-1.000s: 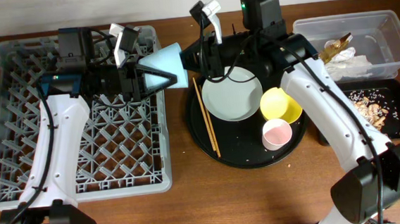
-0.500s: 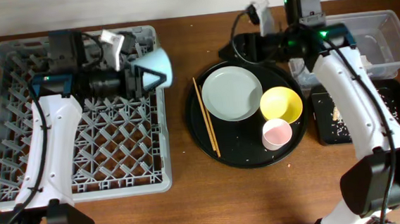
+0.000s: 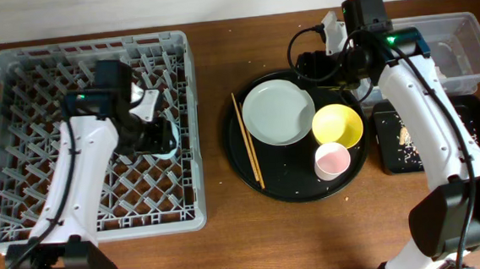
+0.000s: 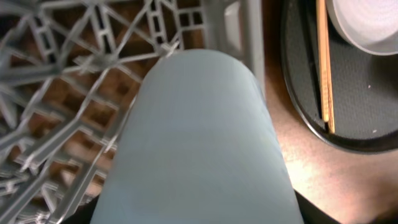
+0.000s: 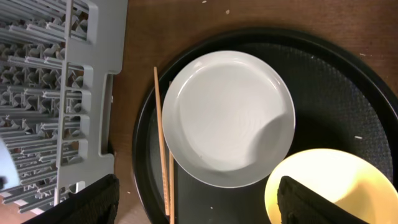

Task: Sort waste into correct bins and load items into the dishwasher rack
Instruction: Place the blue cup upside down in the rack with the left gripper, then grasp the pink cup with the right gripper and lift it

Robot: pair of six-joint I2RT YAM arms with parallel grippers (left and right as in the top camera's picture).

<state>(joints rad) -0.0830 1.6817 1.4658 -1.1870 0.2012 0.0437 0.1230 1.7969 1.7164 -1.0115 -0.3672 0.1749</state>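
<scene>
My left gripper [image 3: 159, 133] is shut on the light-blue cup [image 4: 199, 137], held low over the right part of the grey dishwasher rack [image 3: 19, 124]. The cup fills the left wrist view and hides the fingers. My right gripper [image 3: 307, 66] stands open and holds nothing, above the far edge of the round black tray [image 3: 299, 185]. On that tray lie the grey-green plate [image 5: 230, 118], the yellow bowl [image 3: 337, 125], the pink cup [image 3: 331, 159] and the chopsticks [image 5: 161, 143]. Crumbly scraps [image 3: 404, 133] lie in the shallow black bin [image 3: 470, 156].
The clear tub [image 3: 457, 30] stands at the back right, partly behind my right arm. The rack's upright pegs [image 4: 74, 93] are close under the cup. Bare wooden table [image 3: 222, 246] runs between rack and round tray and along the front.
My right gripper has opened and swung back right, away from the cup, to the tray's far edge. My left arm has carried the cup from the rack's right rim down into the rack.
</scene>
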